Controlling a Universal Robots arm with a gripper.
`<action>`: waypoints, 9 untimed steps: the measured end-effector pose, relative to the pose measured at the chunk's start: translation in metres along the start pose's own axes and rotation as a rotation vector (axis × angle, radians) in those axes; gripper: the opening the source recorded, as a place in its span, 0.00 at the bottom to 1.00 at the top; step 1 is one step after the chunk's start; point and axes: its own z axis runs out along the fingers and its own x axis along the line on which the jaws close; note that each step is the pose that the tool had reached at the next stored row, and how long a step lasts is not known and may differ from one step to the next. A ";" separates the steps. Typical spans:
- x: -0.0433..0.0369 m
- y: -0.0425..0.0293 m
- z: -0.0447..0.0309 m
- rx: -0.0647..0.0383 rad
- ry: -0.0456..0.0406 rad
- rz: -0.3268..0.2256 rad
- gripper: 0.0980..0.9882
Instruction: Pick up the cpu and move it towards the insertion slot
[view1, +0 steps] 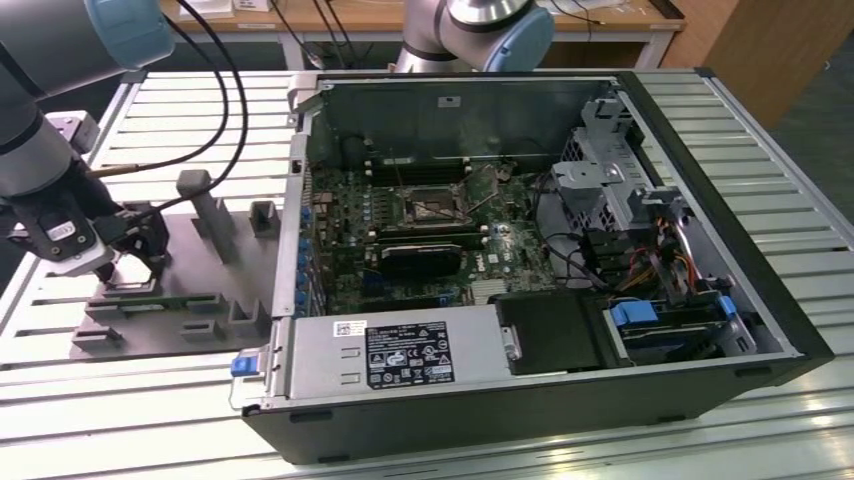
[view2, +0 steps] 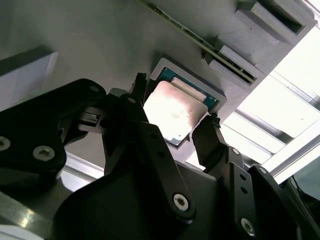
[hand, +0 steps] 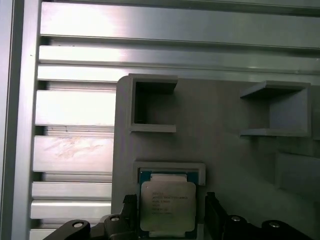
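Note:
The cpu (hand: 167, 205) is a flat square chip with a silvery top and a teal rim. It sits at the shallow pocket of the grey fixture plate (hand: 225, 150). My gripper (hand: 169, 212) is open over it, one black finger (view2: 142, 92) beside each opposite edge of the cpu (view2: 175, 110). In the exterior view the gripper (view1: 134, 262) hangs low over the fixture plate (view1: 187, 270) at the exterior view's left. The insertion slot (view1: 430, 205), a metal-framed square socket, lies on the motherboard inside the open computer case (view1: 534, 250), well to the exterior view's right of the gripper.
Grey posts (view1: 203, 205) and small holders (view1: 200, 325) stand on the fixture plate around the gripper. The case's side wall (view1: 296, 200) rises between plate and motherboard. A black finned card (view1: 420, 262) lies just below the socket. Cables (view1: 220, 110) trail from my arm. The table is slatted aluminium (hand: 75, 107).

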 end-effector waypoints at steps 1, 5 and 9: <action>0.0000 0.0001 0.0005 0.000 0.0000 0.000 0.62; 0.0001 0.0002 0.0010 0.000 0.0002 0.000 0.62; 0.0001 0.0002 0.0011 0.000 0.0001 0.000 0.60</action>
